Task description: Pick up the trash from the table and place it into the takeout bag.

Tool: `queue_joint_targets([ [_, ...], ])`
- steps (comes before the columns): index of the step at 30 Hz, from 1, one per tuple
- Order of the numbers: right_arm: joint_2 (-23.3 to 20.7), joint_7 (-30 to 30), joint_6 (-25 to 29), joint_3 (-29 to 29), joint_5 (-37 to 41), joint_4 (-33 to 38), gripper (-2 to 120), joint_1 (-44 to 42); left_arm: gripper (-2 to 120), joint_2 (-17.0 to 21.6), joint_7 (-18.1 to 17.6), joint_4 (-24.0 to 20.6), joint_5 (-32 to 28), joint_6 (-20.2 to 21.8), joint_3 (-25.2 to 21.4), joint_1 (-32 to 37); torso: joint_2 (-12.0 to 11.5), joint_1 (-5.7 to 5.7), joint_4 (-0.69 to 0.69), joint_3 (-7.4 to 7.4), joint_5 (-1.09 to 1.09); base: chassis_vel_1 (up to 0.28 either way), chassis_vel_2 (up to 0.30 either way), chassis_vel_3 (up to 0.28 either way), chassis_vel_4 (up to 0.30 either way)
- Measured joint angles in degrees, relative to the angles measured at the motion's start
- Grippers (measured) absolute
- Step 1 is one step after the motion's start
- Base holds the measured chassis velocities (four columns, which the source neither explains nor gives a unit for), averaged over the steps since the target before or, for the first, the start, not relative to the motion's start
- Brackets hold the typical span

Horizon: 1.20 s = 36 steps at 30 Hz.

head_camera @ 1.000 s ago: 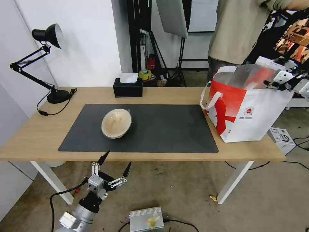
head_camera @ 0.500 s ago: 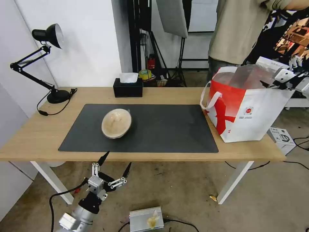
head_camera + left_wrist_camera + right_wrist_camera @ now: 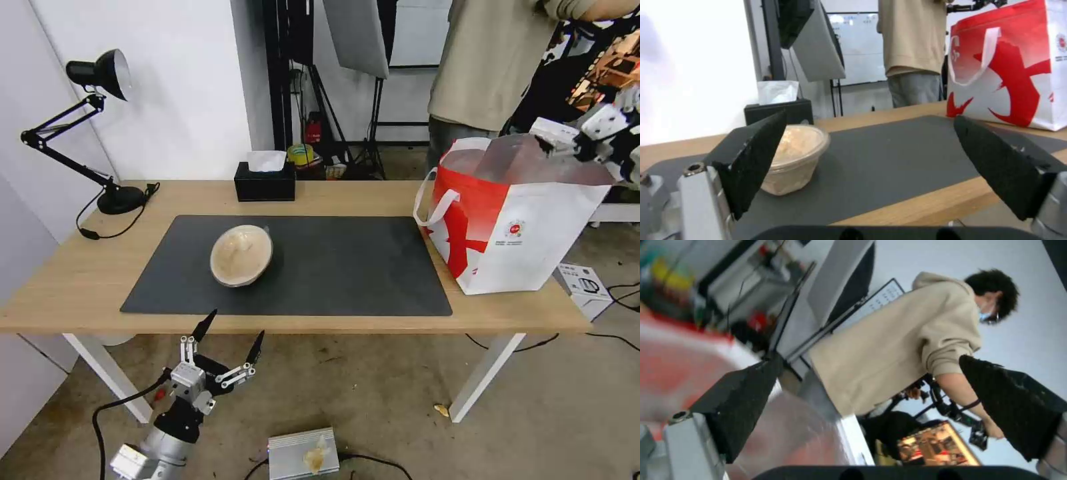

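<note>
Currently, task state: one beige bowl [image 3: 241, 255] is seen on the mat [image 3: 333, 267], left of centre; no other trash is seen on the table [image 3: 80, 280].
Bag: the takeout bag [image 3: 513, 227] is standing upright at the right end of the table, mouth open, silvery lining exposed; its contents cannot be made out.
Left gripper [image 3: 225, 339]: held low, just off the near table edge, in front of the bowl; fingers spread wide, nothing between them.
Right gripper [image 3: 553, 143]: raised at the far right rim of the bag, above its opening; in its wrist view the two fingers are seen well apart and empty.
Risk 1: the bowl's rim is judged smooth; a pinch placed high could slide off.
Risk 2: the bowl wall looks like thin plastic; a hard squeeze could buckle it and spill the contents.
Risk 3: the bag is soft-sided, with loose loop handles [image 3: 437, 203]; a finger could be snagged on a handle or the rim, and the bag could be tipped or dragged.
Risk 4: a low approach could bring the left gripper against the table edge.
Materials: light wood top; matt dark mat, likely grippy; bag of woven fabric, boxy.
Other: a black tissue box [image 3: 265, 181] sits at the far edge.
</note>
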Motion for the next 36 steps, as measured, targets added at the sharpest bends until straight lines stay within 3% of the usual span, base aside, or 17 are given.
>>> queue_joint_targets([
  [2,-0.09,1.46,-0.34,0.01,2.29,0.92,100,0.02,100,0.01,-0.37,-0.06,-0.01,-0.05,0.00,0.13,0.00,0.00,0.00,0.00,0.00,0.000,0.000,0.000,0.000],
  [6,0.92,9.03,0.08,0.99,13.94,5.91,100,-2.87,100,0.20,-2.29,0.54,-1.06,-1.37,-0.12,0.32,0.00,0.00,0.00,0.00,0.00,0.000,0.000,0.000,0.000],
  [8,1.23,9.91,0.45,1.22,15.24,6.52,100,-3.56,100,0.23,-2.49,0.63,-1.24,-1.40,-0.20,0.29,0.00,0.00,0.01,0.00,0.00,0.000,0.000,0.000,0.000],
  [12,3.83,14.10,6.45,5.73,20.86,10.81,100,-12.97,100,1.27,-2.91,0.49,-2.86,-1.41,-0.58,0.37,0.00,0.00,0.01,0.00,0.01,0.000,0.000,0.000,0.000],
  [19,8.08,15.26,13.86,14.15,20.45,15.90,100,-25.24,100,0.88,-3.09,-0.69,-3.36,-1.38,-1.14,0.83,0.00,0.00,-0.03,-0.01,-0.01,0.000,0.000,0.000,0.000],
  [24,11.50,14.32,16.71,12.73,18.45,17.50,100,-27.34,100,-1.23,-3.09,-2.70,-3.32,-1.38,-2.91,2.92,0.00,0.00,0.03,0.00,0.01,0.000,0.000,0.000,0.000],
  [36,18.64,11.33,19.42,9.91,12.05,19.84,100,-33.92,100,-2.40,-4.60,-6.30,-3.27,-0.88,-5.06,5.09,0.00,0.00,0.00,0.00,0.00,0.000,0.000,0.000,0.000],
])
